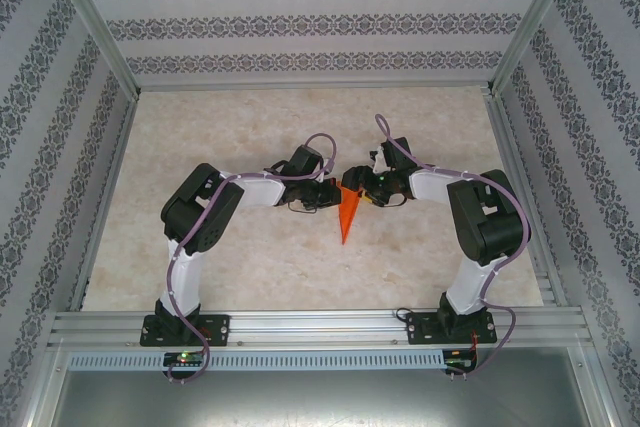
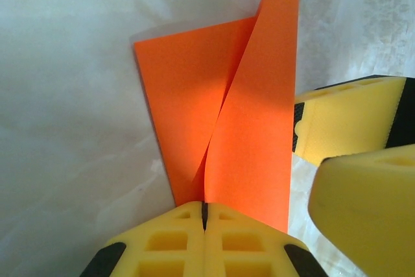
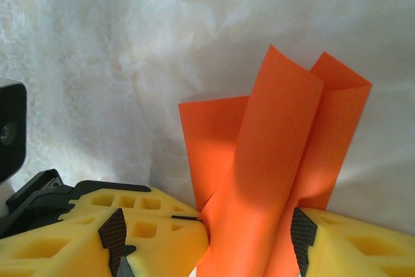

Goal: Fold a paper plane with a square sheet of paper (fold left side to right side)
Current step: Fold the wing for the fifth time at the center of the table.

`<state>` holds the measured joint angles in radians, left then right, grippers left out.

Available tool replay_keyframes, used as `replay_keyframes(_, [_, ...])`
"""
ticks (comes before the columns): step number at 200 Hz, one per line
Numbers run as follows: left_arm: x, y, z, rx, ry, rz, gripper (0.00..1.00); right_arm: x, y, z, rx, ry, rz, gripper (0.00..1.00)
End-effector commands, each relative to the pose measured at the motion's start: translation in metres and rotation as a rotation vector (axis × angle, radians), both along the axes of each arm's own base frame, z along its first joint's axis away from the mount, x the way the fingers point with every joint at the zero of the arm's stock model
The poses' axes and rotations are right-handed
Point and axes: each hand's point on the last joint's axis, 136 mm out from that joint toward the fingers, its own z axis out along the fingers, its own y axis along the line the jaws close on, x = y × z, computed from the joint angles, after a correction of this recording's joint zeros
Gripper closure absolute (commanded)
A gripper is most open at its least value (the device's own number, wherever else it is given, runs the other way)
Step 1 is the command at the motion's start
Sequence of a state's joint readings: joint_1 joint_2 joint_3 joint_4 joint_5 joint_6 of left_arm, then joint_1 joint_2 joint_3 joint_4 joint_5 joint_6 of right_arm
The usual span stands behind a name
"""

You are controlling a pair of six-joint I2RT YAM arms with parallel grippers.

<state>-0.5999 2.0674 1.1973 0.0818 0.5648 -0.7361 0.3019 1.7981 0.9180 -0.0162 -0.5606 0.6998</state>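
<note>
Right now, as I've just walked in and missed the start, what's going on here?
Both arms work the orange sheet of paper, already creased into a pointed wedge. The left gripper has its fingers shut on one end; the right gripper has open fingers either side of a raised flap.

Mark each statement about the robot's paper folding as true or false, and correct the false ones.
1. The orange paper is a flat, unfolded square. False: it is folded, with one flap curling up.
2. The left claw is shut on the orange paper. True.
3. Seen from above, the paper's tip points at the far wall. False: it points toward the near edge of the table.
4. The right claw is close beside the paper. True.
</note>
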Motion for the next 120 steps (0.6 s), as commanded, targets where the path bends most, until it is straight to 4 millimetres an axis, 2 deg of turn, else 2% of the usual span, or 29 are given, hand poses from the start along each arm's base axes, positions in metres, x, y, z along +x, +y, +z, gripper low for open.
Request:
replay_keyframes(1, [0.002, 0.009, -0.012, 0.038, 0.009, 0.001, 1.0, 0.0, 0.0, 0.005, -0.017, -0.018, 0.009, 0.3])
replay_keyframes(33, [0.0, 0.009, -0.016, 0.043, 0.017, 0.001, 1.0, 0.007, -0.006, 0.039, 0.015, -0.101, -0.01, 0.29])
replay_keyframes(62, [0.001, 0.009, -0.014, 0.039, 0.014, -0.001, 1.0, 0.001, -0.022, 0.05, -0.017, -0.122, -0.035, 0.32])
replay_keyframes(84, [0.001, 0.008, -0.013, 0.038, 0.012, -0.003, 1.0, -0.008, -0.024, 0.043, -0.031, -0.097, -0.029, 0.51])
replay_keyframes(105, [0.002, 0.008, -0.012, 0.04, 0.009, -0.002, 1.0, -0.012, -0.018, 0.033, -0.014, -0.065, -0.022, 0.73])
replay_keyframes(120, [0.002, 0.008, -0.012, 0.04, 0.008, -0.004, 1.0, -0.01, -0.012, 0.027, -0.009, -0.049, -0.018, 0.84])
